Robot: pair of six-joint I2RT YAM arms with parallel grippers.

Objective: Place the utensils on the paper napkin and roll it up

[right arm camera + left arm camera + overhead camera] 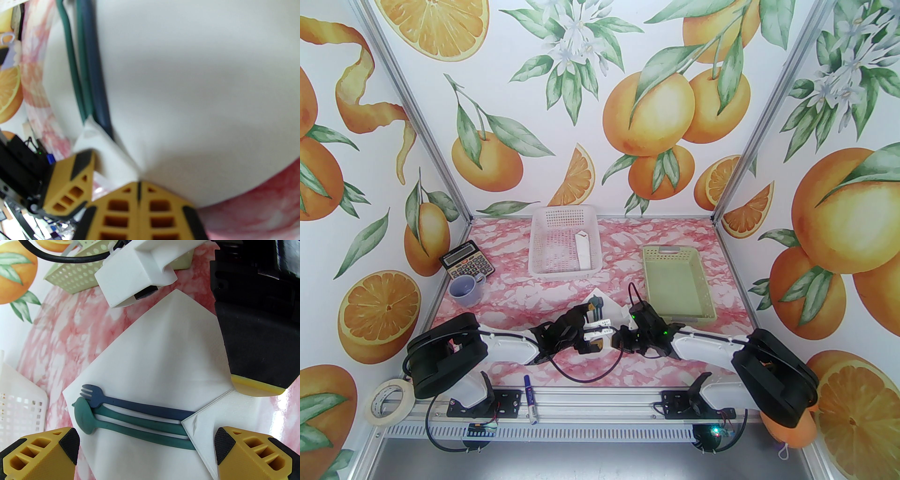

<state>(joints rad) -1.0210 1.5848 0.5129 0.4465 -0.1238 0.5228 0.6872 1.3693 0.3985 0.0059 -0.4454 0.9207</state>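
The paper napkin (168, 350) lies white on the pink marbled table, also peeking out between the arms (596, 296). Across it lie the utensils: a dark blue fork (131, 403), a teal spoon (85, 417) and one more teal handle beside them. One napkin corner (199, 427) is folded over the handle ends. My left gripper (146, 445) hovers open just above the utensils, one finger on each side. My right gripper (139, 185) is shut on the napkin's edge, which bulges up in front of it (187, 93). The utensil handles (93, 77) run along the upper left of the right wrist view.
A white mesh basket (543, 262) with a white piece inside stands at the back centre. A pale green tray (698, 300) sits behind the right arm. A calculator (467, 266) and a lilac cup (466, 288) are at the left. A tape roll (386, 401) and blue-capped marker (530, 393) lie near the front rail.
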